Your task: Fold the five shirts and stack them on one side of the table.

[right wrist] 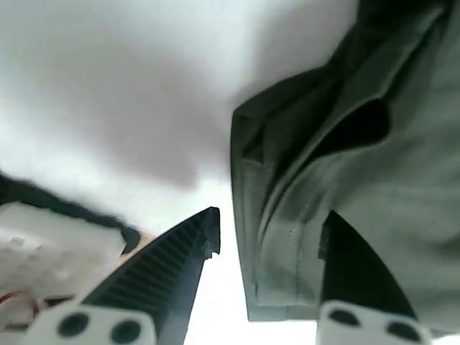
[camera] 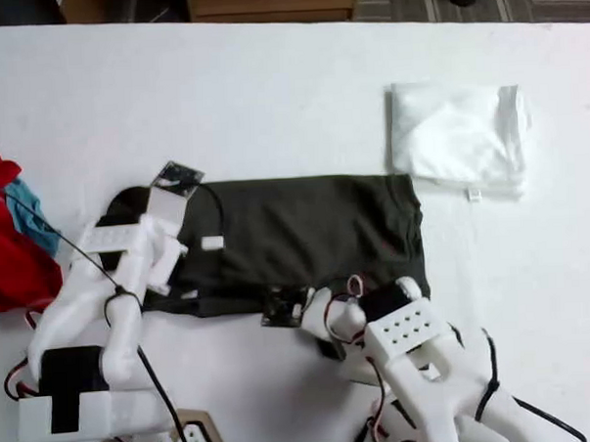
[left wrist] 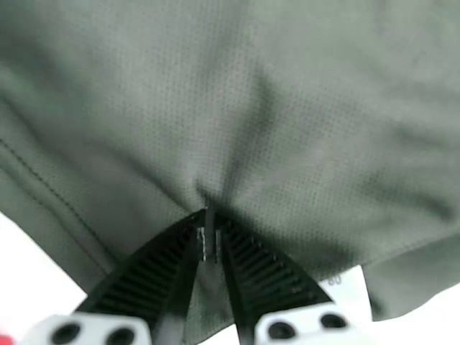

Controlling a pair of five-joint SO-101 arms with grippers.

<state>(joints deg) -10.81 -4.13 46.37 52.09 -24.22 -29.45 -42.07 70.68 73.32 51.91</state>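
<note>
A dark green shirt (camera: 305, 235) lies partly folded across the middle of the table. My left gripper (left wrist: 208, 241) is shut on a pinch of its fabric (left wrist: 230, 144), at the shirt's left end (camera: 174, 260). At the shirt's near edge my right gripper (right wrist: 269, 241) stands open, one finger on the layered hem (right wrist: 287, 215), the other over bare table. A folded white shirt (camera: 458, 140) rests at the back right. Red and blue shirts (camera: 12, 243) are heaped at the left edge.
The white table (camera: 270, 95) is bare across the back and at the far right. The arms' bases and cables (camera: 116, 385) crowd the near edge. A wooden cabinet (camera: 271, 2) stands beyond the table.
</note>
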